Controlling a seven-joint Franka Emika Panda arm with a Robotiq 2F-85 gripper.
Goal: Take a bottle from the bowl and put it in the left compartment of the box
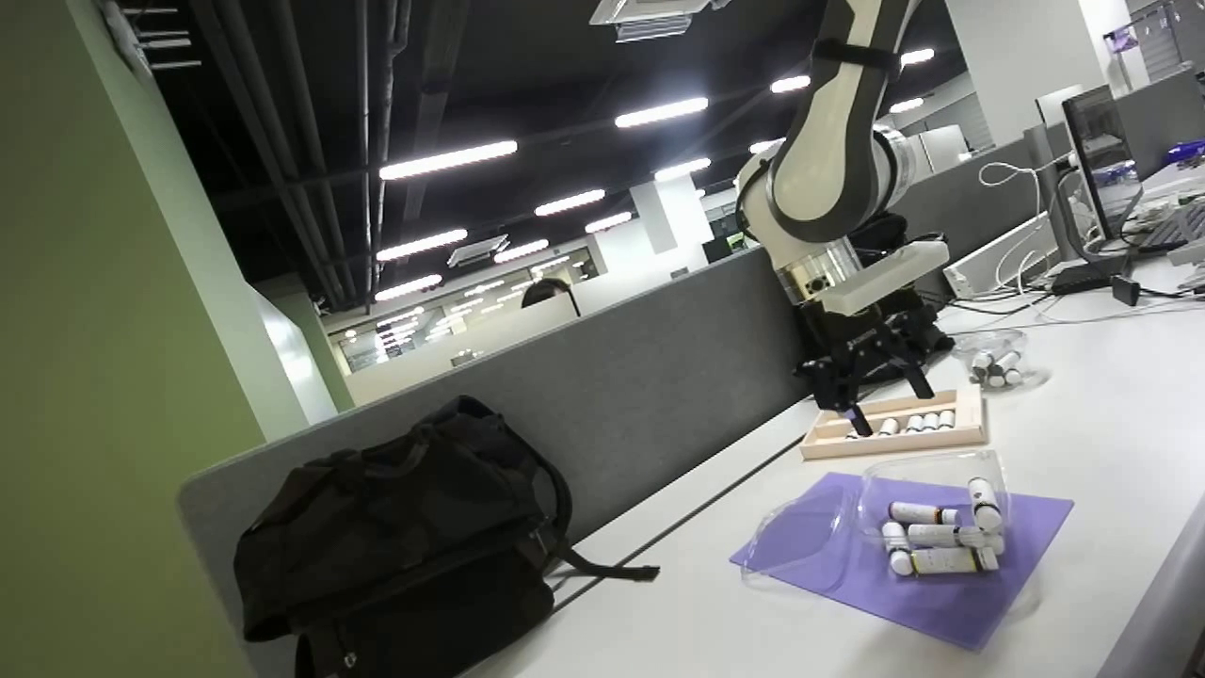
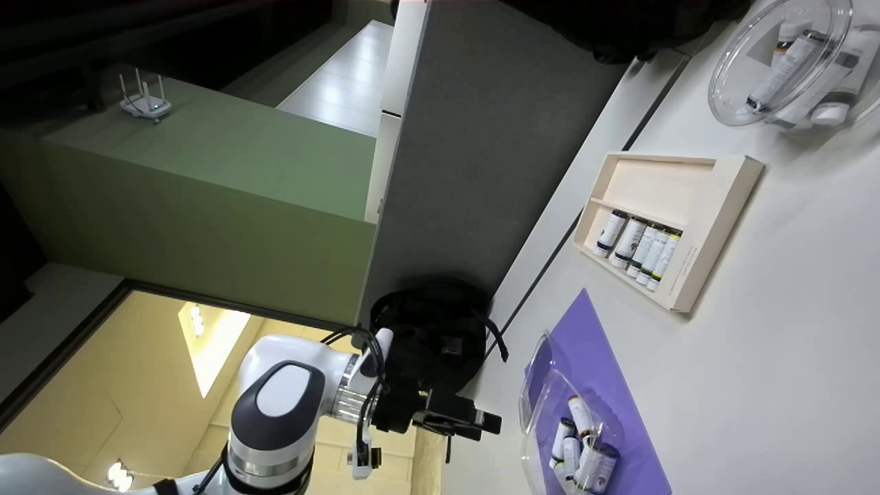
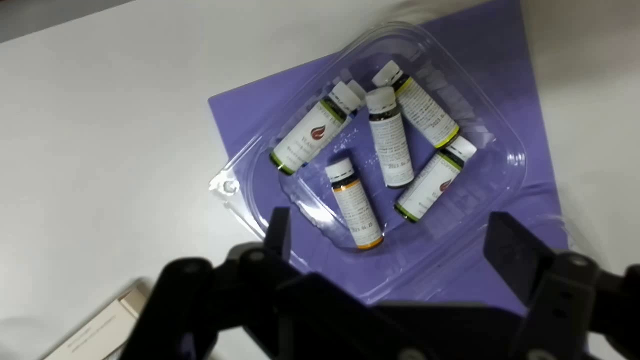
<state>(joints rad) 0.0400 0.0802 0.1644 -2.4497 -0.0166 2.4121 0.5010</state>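
The Robotiq gripper [image 3: 389, 220] hangs there with its jaws spread wide, and below it, apart from it, six white-capped bottles [image 3: 392, 142] lie in a clear plastic bowl [image 3: 517, 160] on a purple mat [image 3: 492, 45]. Off to its side I can see the tan wooden box [image 2: 716, 234], five labelled bottles [image 2: 646, 251] lined up in one compartment [image 2: 600, 220], and beyond that a second clear container [image 2: 713, 88] holding more.
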